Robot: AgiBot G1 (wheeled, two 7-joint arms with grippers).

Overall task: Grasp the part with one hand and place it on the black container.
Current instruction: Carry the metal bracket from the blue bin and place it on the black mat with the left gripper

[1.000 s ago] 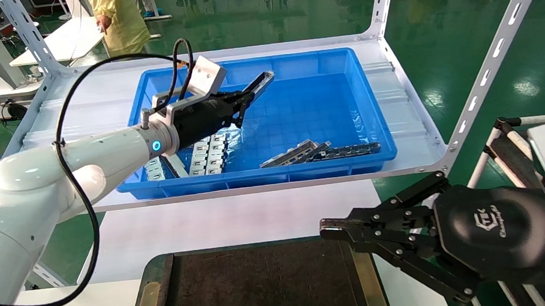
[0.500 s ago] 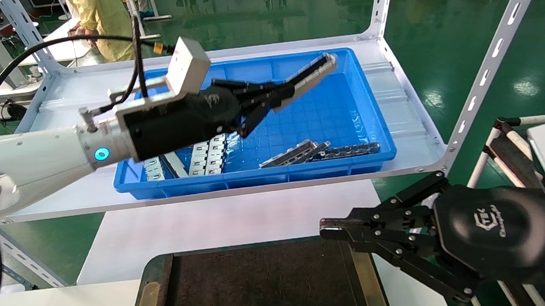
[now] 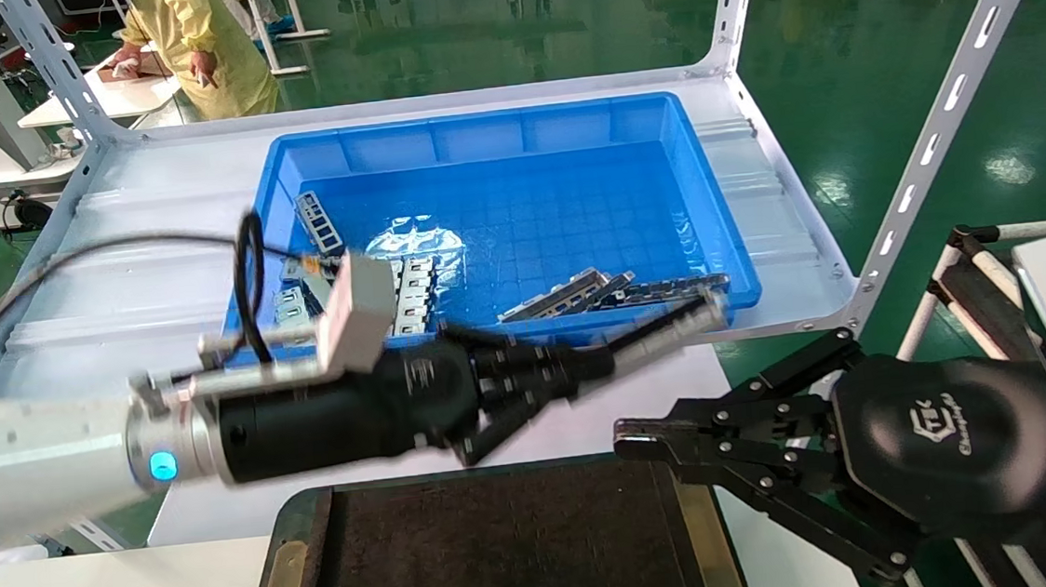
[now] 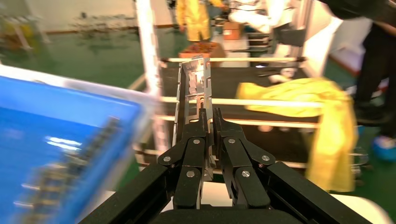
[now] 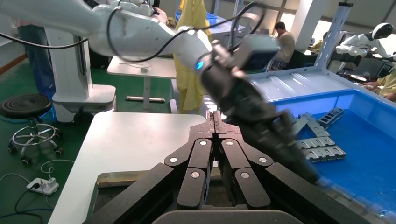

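My left gripper is shut on the part, a narrow grey metal channel bracket that sticks out to the right from its fingertips. It hangs in front of the blue bin's front wall, above the white table, just behind the black container. In the left wrist view the part stands up between the shut fingers of my left gripper. My right gripper is shut and empty, parked over the container's right edge; it is also shut in the right wrist view.
The blue bin sits on a white shelf and holds more channel brackets, flat slotted plates and a dark perforated strip. A slanted shelf post stands at the right. A person in yellow is far behind.
My left gripper has carried the part up out of the bin, then down and toward me, past the bin's front wall. The right arm has not moved.
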